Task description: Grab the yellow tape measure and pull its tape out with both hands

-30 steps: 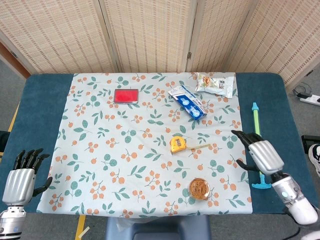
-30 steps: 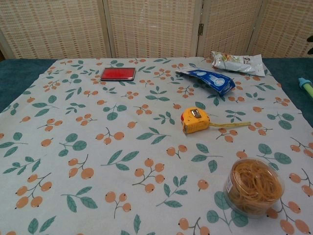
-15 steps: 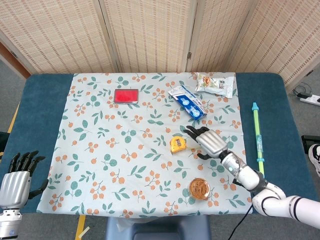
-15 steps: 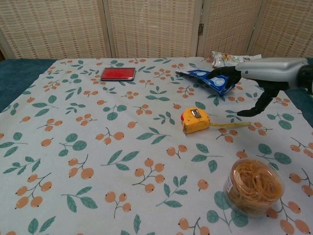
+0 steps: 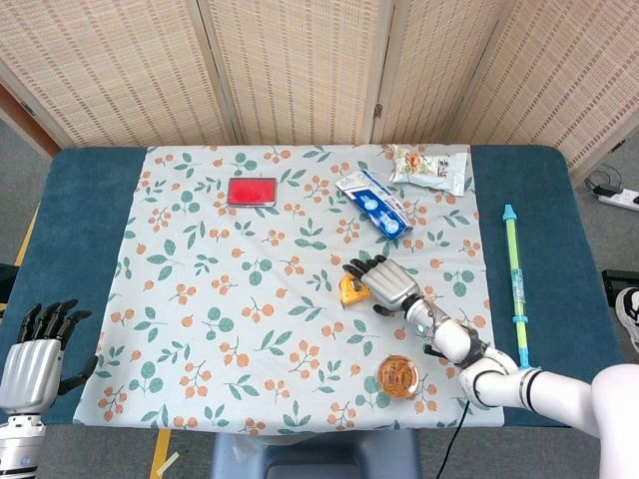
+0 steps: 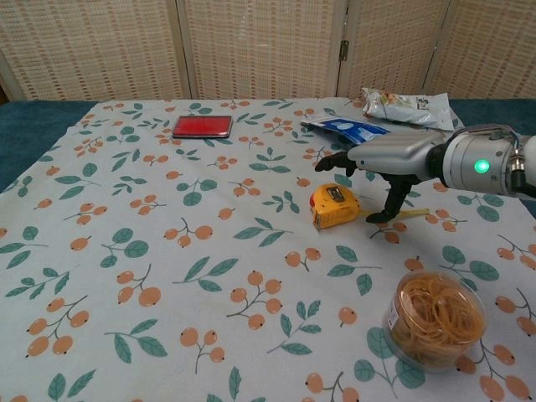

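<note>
The yellow tape measure (image 6: 333, 205) lies on the flowered cloth right of centre, with a short length of tape (image 6: 406, 213) sticking out to its right. My right hand (image 6: 389, 161) hovers just above and to the right of it, fingers spread and holding nothing. Its thumb points down beside the pulled-out tape. In the head view this right hand (image 5: 385, 283) covers the right part of the tape measure (image 5: 348, 289). My left hand (image 5: 38, 357) stays at the table's front left corner, fingers apart and empty, far from the tape measure.
A clear jar of rubber bands (image 6: 434, 319) stands in front of the right hand. Behind lie a blue packet (image 5: 373, 203), a snack bag (image 5: 429, 166) and a red case (image 5: 252, 191). A green and blue stick (image 5: 516, 279) lies on the blue table right of the cloth.
My right hand has swept left from the table's right edge, across the cloth, to just over the tape measure. The left hand has barely moved. The tape measure has not moved.
</note>
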Controlling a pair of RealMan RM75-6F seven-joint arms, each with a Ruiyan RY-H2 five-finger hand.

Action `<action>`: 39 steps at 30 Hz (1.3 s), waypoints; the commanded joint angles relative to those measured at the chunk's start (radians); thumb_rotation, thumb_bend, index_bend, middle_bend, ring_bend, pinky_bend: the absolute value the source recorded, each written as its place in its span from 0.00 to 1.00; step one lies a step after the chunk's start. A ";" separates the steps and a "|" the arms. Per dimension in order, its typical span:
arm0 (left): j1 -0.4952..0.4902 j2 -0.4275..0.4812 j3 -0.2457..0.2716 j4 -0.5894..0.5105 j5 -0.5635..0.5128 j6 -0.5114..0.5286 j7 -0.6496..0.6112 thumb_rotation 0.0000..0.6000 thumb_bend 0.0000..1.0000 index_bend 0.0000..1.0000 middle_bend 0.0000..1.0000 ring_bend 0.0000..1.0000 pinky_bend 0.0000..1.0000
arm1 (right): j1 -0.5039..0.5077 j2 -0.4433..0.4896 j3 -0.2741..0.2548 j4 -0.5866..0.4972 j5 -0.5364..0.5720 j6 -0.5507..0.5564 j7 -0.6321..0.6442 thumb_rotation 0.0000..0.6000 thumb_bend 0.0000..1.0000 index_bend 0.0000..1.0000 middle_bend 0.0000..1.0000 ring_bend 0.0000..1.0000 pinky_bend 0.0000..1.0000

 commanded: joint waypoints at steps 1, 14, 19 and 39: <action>0.001 0.001 -0.002 0.000 -0.004 0.000 0.001 1.00 0.34 0.28 0.16 0.12 0.00 | 0.023 -0.034 -0.007 0.046 0.008 -0.017 0.004 1.00 0.34 0.04 0.14 0.20 0.18; 0.007 0.002 -0.006 0.013 -0.021 0.001 -0.011 1.00 0.34 0.28 0.16 0.12 0.00 | 0.067 -0.104 -0.018 0.147 -0.004 -0.035 0.059 1.00 0.34 0.20 0.26 0.25 0.19; 0.006 0.000 -0.007 0.018 -0.019 0.001 -0.015 1.00 0.34 0.28 0.16 0.12 0.00 | 0.072 -0.106 -0.021 0.161 0.001 -0.038 0.075 1.00 0.34 0.23 0.27 0.26 0.20; -0.191 -0.065 -0.133 -0.015 0.017 -0.138 -0.029 1.00 0.34 0.29 0.16 0.16 0.00 | -0.055 0.004 0.045 -0.018 -0.023 0.217 0.324 1.00 0.48 0.61 0.56 0.48 0.30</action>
